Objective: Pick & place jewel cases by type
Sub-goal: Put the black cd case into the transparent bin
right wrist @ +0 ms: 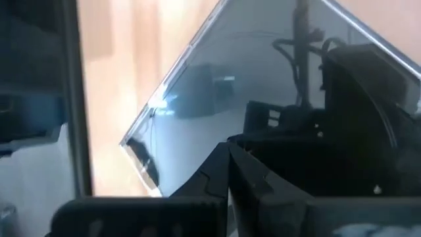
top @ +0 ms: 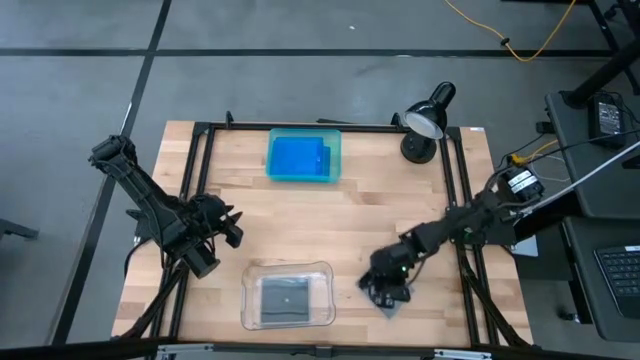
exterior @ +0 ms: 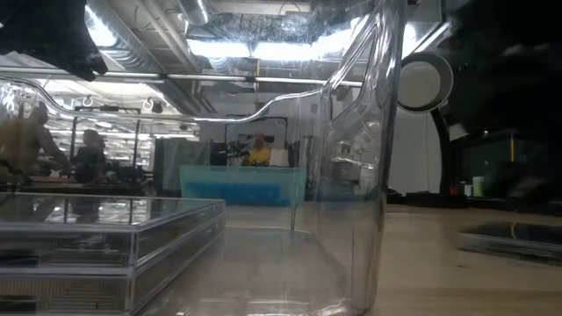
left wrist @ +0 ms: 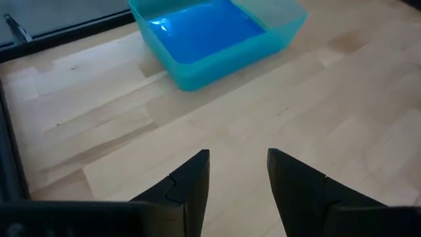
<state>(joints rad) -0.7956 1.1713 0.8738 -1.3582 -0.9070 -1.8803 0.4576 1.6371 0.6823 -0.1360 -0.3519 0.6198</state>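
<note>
Table: light wooden top (top: 330, 215) with a black frame along its edges.
Clear tray: near edge of the table (top: 322, 270), holding dark grey jewel cases (top: 286, 298) stacked flat inside.
Teal tray: far edge (top: 336, 158), holding bright blue jewel cases (top: 298, 157).
Desk lamp: black, far right corner (top: 428, 118), well apart from both trays.
Left gripper: over bare wood at the left side (top: 228, 226); fingers (left wrist: 191, 181) parted with nothing between them, pointing toward the teal tray.
Right gripper: low at the near right (top: 388, 290), fingers brought together over one dark grey jewel case (right wrist: 197, 112) lying on the table; whether it is gripped, cannot tell.
</note>
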